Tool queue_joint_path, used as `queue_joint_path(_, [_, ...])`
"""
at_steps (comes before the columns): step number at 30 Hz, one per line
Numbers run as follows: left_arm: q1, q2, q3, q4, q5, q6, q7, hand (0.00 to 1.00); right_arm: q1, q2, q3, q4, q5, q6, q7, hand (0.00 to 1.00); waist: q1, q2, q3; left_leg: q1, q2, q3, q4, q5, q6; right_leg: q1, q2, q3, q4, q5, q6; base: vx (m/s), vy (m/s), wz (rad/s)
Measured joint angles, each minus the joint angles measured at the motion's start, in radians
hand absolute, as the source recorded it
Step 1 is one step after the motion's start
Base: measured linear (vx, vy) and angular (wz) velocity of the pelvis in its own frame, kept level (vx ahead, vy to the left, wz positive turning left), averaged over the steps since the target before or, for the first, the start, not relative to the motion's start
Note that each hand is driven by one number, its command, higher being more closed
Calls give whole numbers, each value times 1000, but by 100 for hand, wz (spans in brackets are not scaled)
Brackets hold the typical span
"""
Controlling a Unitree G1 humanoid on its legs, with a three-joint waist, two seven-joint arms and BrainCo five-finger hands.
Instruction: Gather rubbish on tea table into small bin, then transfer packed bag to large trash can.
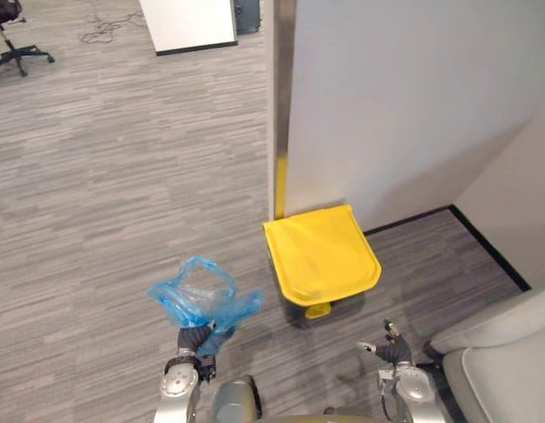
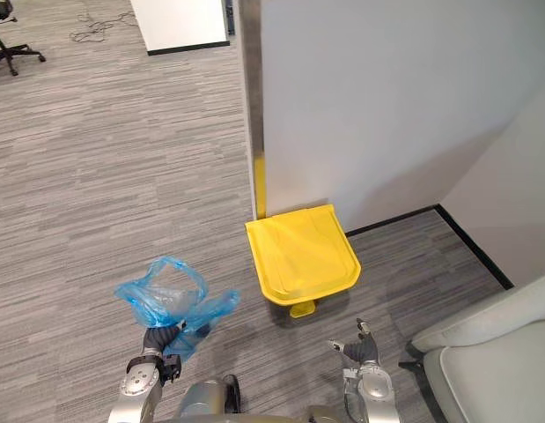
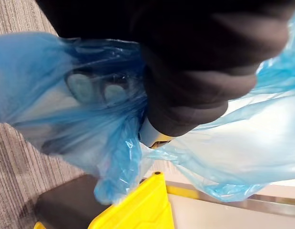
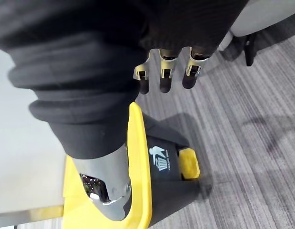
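Being gripped at its gathered neck by the curled fingers of the left hand (image 1: 195, 342), the blue bag (image 1: 200, 295) is held over the carpet floor (image 1: 105, 176), near the large trash can (image 4: 173, 188), whose yellow lid (image 1: 320, 251) is shut. The right hand (image 1: 391, 351) is kept low between the can and a grey seat (image 1: 501, 361), its fingers (image 4: 166, 78) loosely straight, with nothing held.
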Motion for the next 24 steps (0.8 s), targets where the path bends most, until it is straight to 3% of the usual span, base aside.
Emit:
queue_joint_path(4, [28, 1, 3, 43, 0, 1, 2, 100, -34, -13, 5, 68, -1, 7, -1, 0, 0, 11, -8, -9, 10, 43, -1, -13, -7, -32, 20, 65, -35, 34, 7, -23, 37, -49])
queue_joint_path(11, [30, 14, 3, 51, -7, 1, 3, 100, -106, -34, 13, 124, -1, 9, -5, 0, 18, 31, -12, -91, 44, 44, 143, -115, 13, -77, 36, 129, -49, 55, 32, 28, 102, -26])
queue_joint_path(13, [31, 15, -3, 29, -8, 2, 3, 100, -106, -37, 14, 121, -1, 9, -5, 0, 27, 34, -11, -118, 38, 13, 205, -170, 20, -86, 29, 110, 26, 10, 46, 74, 113, 24])
queue_joint_path(15, [28, 15, -15, 5, -10, 2, 3, 100, -93, -38, 12, 107, 1, 11, -6, 0, 23, 32, -4, -117, 14, -26, 244, -218, 41, -129, 9, 75, 205, -38, 55, 77, 90, 57])
queue_joint_path(16, [21, 16, -17, -3, -10, 2, 3, 100, -83, -36, 12, 97, 11, 11, -7, 0, 11, 28, 14, -88, -23, -63, 244, -233, 63, -219, -8, 34, 431, -47, 34, 100, 89, 82])
queue_joint_path(17, [19, 28, -19, -7, -11, 2, 4, 100, -72, -28, 11, 95, 22, 12, -8, 0, -2, 33, 33, -52, -46, -98, 242, -244, 81, -257, -10, -16, 514, -79, 12, 141, 86, 83])
queue_joint_path(19, [2, 46, -38, -8, -11, 2, 6, 100, -55, -26, 11, 94, 40, 15, -9, 0, 0, 23, 43, -9, -59, -124, 242, -260, 95, -315, -16, -118, 449, -77, 0, 200, -17, 73])
queue_joint_path(21, [-25, 80, -48, -5, -11, 2, 5, 100, -55, -27, 1, 87, 44, 17, -16, 0, -1, 2, 53, 13, -75, -142, 244, -272, 98, -379, -28, -230, 283, -11, -9, 207, -78, 64])
queue_joint_path(22, [-50, 87, -51, 7, -11, 2, 5, 100, -53, -28, -17, 71, 51, 18, -22, 0, -1, -9, 62, 22, -90, -154, 255, -292, 93, -400, -29, -262, 157, 60, -6, 234, -115, 70])
queue_joint_path(24, [-92, 82, -55, 44, -11, 2, 8, 100, -36, -39, -61, 66, 72, 19, -26, 0, -8, -11, 66, 45, -107, -209, 302, -349, 80, -408, -30, -267, 102, 140, -31, 307, -125, 66])
